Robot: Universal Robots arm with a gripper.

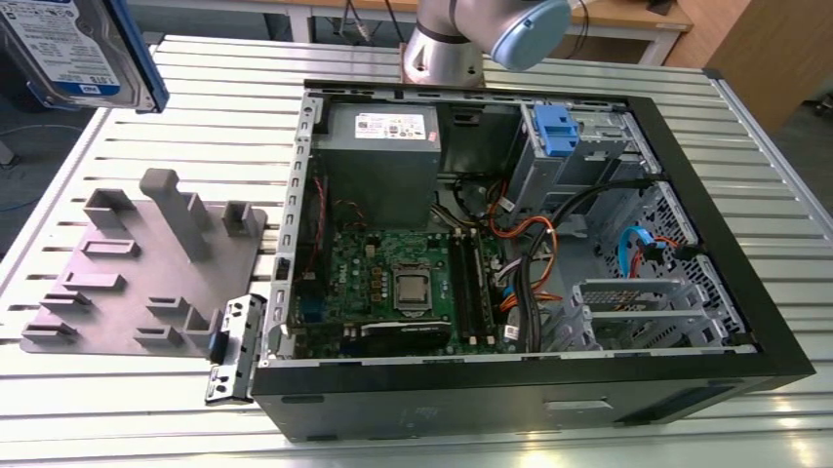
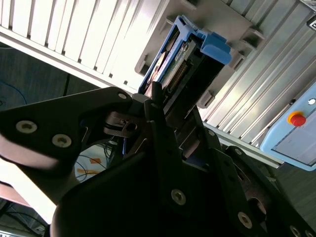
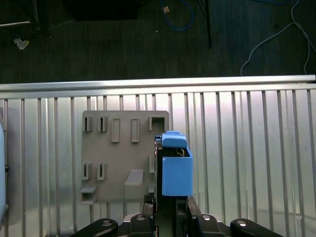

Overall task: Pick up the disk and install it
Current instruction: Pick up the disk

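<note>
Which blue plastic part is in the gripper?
The disk with blue side rails, clamped in the gripper; the other, the blue latch, stands upright inside the computer case, away from the gripper.

Hand (image 3: 168,206) grips disk (image 3: 177,174) edge-on, blue rail toward camera, over grey fixture plate (image 3: 123,148) on slatted table (image 3: 247,148).

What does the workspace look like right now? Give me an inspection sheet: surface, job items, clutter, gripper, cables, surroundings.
Surface: slatted metal table carrying the case and the plate.
Job's things: the disk is held clear above the table; open computer case lies on its side.
Clutter: grey fixture plate beside the case.
Gripper: gripper shut on the disk at its blue rails.
Cables: orange, blue and black leads inside the case; white lead on the floor.
Surroundings: wooden bench behind the table; red button nearby.
</note>
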